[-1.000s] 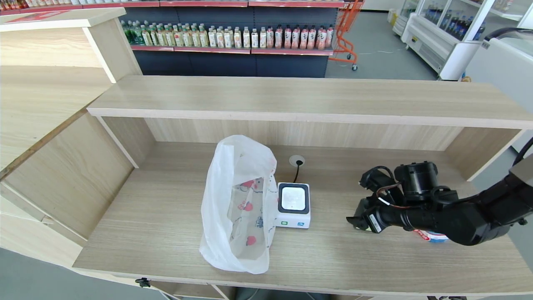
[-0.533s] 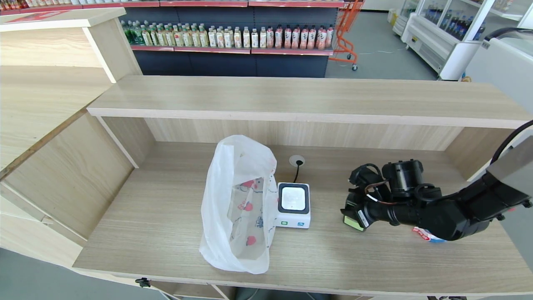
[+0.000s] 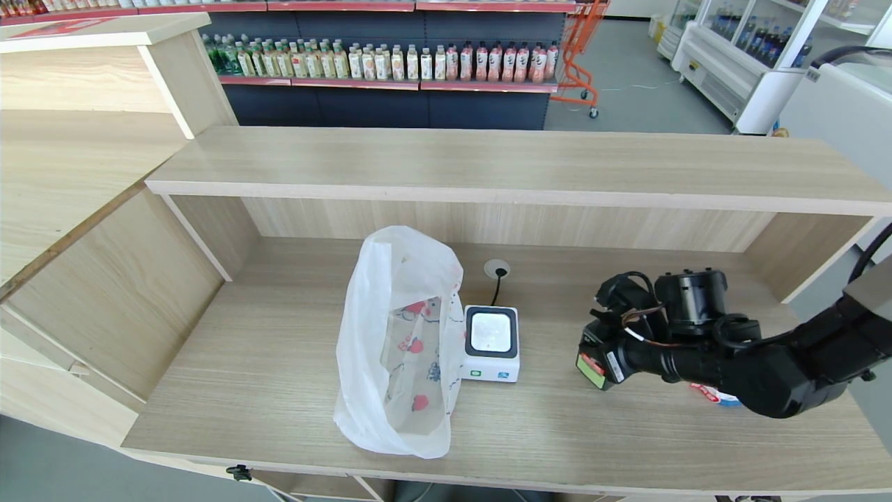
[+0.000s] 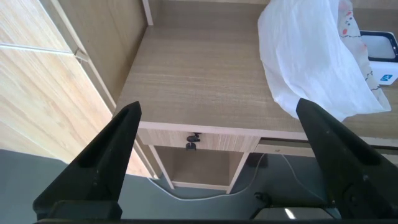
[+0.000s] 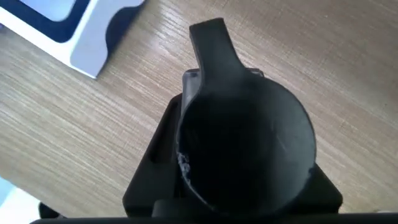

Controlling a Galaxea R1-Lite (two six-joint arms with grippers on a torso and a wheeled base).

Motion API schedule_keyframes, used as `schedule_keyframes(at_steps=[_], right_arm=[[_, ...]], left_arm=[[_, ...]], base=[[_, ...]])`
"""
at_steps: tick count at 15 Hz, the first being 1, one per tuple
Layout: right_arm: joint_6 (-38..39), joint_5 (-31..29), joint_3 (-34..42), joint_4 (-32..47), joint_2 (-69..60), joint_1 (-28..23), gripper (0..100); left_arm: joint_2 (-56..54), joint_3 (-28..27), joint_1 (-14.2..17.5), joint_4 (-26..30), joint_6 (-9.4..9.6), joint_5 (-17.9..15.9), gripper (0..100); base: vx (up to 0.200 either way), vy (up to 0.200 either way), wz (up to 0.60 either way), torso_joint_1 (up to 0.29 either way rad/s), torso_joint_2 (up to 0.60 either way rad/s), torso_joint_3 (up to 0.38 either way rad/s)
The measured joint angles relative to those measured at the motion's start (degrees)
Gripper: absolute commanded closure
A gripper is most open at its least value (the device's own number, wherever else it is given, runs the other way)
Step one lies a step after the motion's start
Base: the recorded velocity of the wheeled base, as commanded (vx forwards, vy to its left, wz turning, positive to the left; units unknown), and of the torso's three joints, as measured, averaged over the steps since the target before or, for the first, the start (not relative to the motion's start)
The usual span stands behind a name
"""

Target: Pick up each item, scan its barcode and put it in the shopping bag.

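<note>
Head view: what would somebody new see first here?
Likely the white shopping bag, standing open in the middle of the wooden counter. The small white scanner sits right beside it, to the robot's right. Farther right, the black right gripper hangs low over the counter, a green-and-red label at its tip.

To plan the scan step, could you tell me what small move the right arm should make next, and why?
Probably carry the item left, over the scanner: the right gripper seems to hold it low, well to the right of the scanner's window.
</note>
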Motion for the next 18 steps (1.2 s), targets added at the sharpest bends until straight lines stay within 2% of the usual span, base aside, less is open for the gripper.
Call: schedule_keyframes(at_steps=[4,5,6,7,8,9,11,13,15,16,18], right_arm=[[8.59,0.0,5.68,-0.88,-14.31,-0.41,100],[7.09,0.0,7.78,-1.28,-18.77,-0.61,100],[1.8,0.15,10.39,-2.4,-22.92,-0.69,100],[-6.16,1.45,13.25,-3.61,-26.58,-0.77,100],[-16.23,5.67,15.47,-4.75,-29.77,-0.83,100],[-23.37,12.26,16.92,-5.36,-32.06,-0.89,100],[-43.68,25.65,18.52,-3.67,-34.9,-0.94,100],[-72.31,36.27,19.04,4.04,-36.15,-0.91,100],[-98.18,43.39,18.93,13.96,-36.69,-0.89,100],[-109.13,45.91,18.74,20.46,-36.8,-0.91,100],[-124.32,48.68,18.38,27.84,-36.56,-0.8,100]], left_arm=[[0.0,0.0,0.0,0.0,-0.02,-0.02,0],[0.0,0.0,0.0,0.0,0.0,0.0,0],[0.0,0.0,0.0,0.0,0.0,0.0,0],[0.0,0.0,0.0,0.0,0.0,0.0,0],[0.0,0.0,0.0,0.0,0.0,0.0,0],[0.0,0.0,0.0,0.0,0.0,0.0,0],[0.0,0.0,0.0,0.0,0.0,0.0,0],[0.0,0.0,0.0,0.0,-0.02,0.0,0],[0.0,0.0,0.0,0.0,-0.02,0.0,0],[0.0,0.0,0.0,0.0,0.0,0.0,0],[0.0,0.0,0.0,0.0,0.0,0.0,0]], base=[[0.0,0.0,0.0,0.0,0.0,0.0],[0.0,0.0,0.0,0.0,0.0,0.0],[0.0,0.0,0.0,0.0,0.0,0.0],[0.0,0.0,0.0,0.0,0.0,0.0],[0.0,0.0,0.0,0.0,0.0,0.0],[0.0,0.0,0.0,0.0,0.0,0.0],[0.0,0.0,0.0,0.0,0.0,0.0],[0.0,0.0,0.0,0.0,0.0,0.0],[0.0,0.0,0.0,0.0,0.0,0.0],[0.0,0.0,0.0,0.0,0.0,0.0],[0.0,0.0,0.0,0.0,0.0,0.0]])
